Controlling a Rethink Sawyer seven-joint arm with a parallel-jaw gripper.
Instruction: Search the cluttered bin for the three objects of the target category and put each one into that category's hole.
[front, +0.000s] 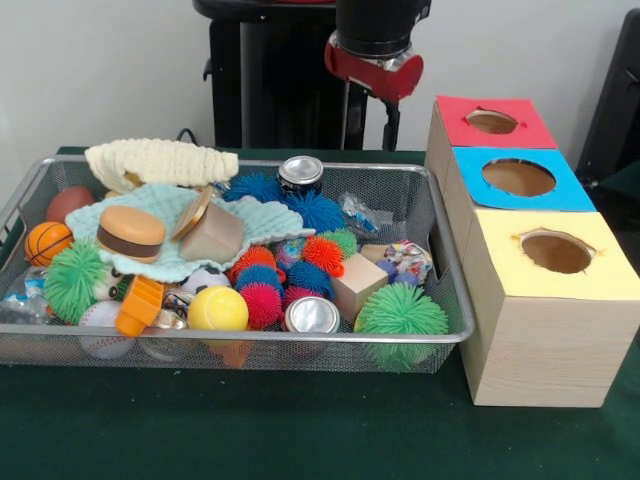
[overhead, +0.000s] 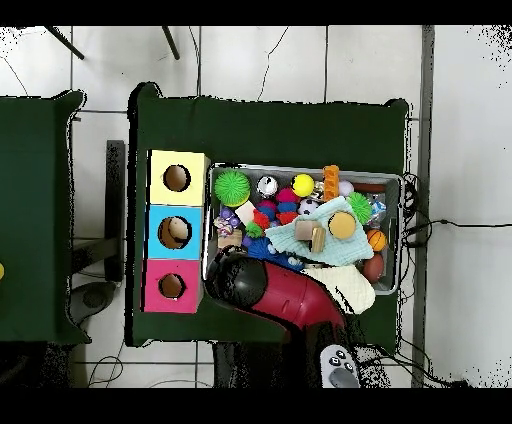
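Observation:
A wire mesh bin (front: 448, 300) holds a heap of small things. Among them are spiky balls in green (front: 401, 310), blue (front: 318, 212), orange (front: 322, 253) and pink (front: 262, 303), two drink cans (front: 300, 173) (front: 312, 315), a toy burger (front: 131, 232), a yellow ball (front: 217, 309), a small basketball (front: 47, 242) and a wooden block (front: 357, 284). To the right stand three boxes, each with a hole on top: red (front: 495, 122), blue (front: 520, 178), yellow (front: 556, 252). My gripper (front: 388, 118) hangs behind the bin's far edge, to the right of the cans, touching nothing. From overhead the arm (overhead: 238, 280) hides it.
A cream knitted cloth (front: 160, 160) drapes over the bin's far left rim, and a mint cloth (front: 160, 205) lies under the burger and a tan cup (front: 210, 235). Green table (front: 300, 430) lies in front of the bin. The boxes (overhead: 176, 232) stand close against the bin's side.

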